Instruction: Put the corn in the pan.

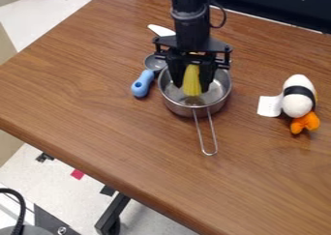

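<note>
Placing looks like the step in hand: the gripper [192,89] has its fingers clamped on the yellow corn [192,79], within the rim of the metal saucepan [176,106]. Next likely calls for settling it on the base, letting go and lifting clear

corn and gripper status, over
gripper shut on corn; corn upright at pan, touching bottom or not, can't tell; blue-handled scoop beside pan, not in the way

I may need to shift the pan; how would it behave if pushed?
The pan is probably stiff, being shiny metal. Pushed sideways at its long wire handle, it would likely swivel on the smooth tabletop.
</note>
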Robot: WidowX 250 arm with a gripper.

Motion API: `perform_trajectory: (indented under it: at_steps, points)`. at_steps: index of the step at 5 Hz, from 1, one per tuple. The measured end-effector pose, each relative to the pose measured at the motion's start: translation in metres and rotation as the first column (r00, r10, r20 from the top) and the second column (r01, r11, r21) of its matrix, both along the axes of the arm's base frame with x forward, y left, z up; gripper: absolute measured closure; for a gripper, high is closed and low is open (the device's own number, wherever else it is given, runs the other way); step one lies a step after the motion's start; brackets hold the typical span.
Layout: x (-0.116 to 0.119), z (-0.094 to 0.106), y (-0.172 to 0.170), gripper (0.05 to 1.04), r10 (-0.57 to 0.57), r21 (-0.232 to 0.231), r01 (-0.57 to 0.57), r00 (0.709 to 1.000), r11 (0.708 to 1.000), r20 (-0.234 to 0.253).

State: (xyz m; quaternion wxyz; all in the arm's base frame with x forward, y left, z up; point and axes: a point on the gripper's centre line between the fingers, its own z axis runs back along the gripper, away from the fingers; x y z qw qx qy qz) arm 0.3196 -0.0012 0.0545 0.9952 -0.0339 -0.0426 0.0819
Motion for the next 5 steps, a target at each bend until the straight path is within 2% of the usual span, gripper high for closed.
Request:
perform_trajectory:
  at_steps: [1,2,4,5]
  points:
    - [0.0,-0.001,0.001,0.368,0.013,0.008,-0.013,1.0,1.0,0.002]
    - [-0.001,-0.001,0.001,0.118,0.017,0.004,-0.016,0.999,1.0,-0.052]
    - [0.001,0.01,0.007,0.087,0.035,-0.053,-0.039,0.996,0.998,-0.077]
    - [0.004,0.042,0.012,0.087,0.066,-0.107,-0.067,0.998,0.992,-0.01]
